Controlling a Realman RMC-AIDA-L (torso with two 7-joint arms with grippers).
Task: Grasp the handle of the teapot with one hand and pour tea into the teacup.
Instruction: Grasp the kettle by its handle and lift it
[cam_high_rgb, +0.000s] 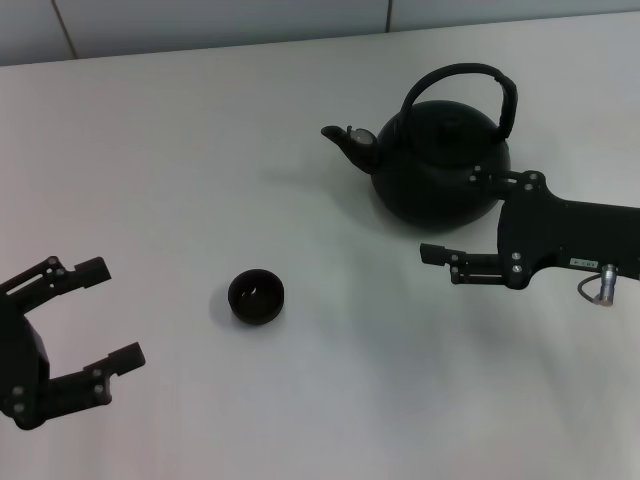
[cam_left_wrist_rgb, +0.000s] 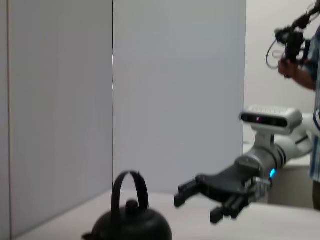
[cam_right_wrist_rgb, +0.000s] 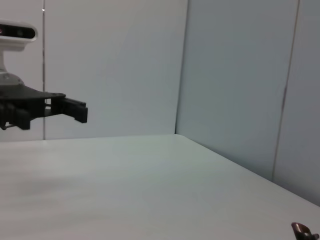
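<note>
My right gripper covers the near right flank of the teapot in the head view, and my arm runs off the right edge. My left gripper is cut at the lower left corner. In my left wrist view the teapot's base is cropped; my right wrist view catches only its spout tip.

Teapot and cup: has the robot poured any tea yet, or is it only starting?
Only starting. Nothing looks done: the round matte-black teapot stands upright on the white table, and the small black handleless teacup sits apart from it. In hand: the right claw, open, is beside the pot, below its arched black handle, not gripping. The left claw waits open. Gripping, lifting and pouring remain.
</note>
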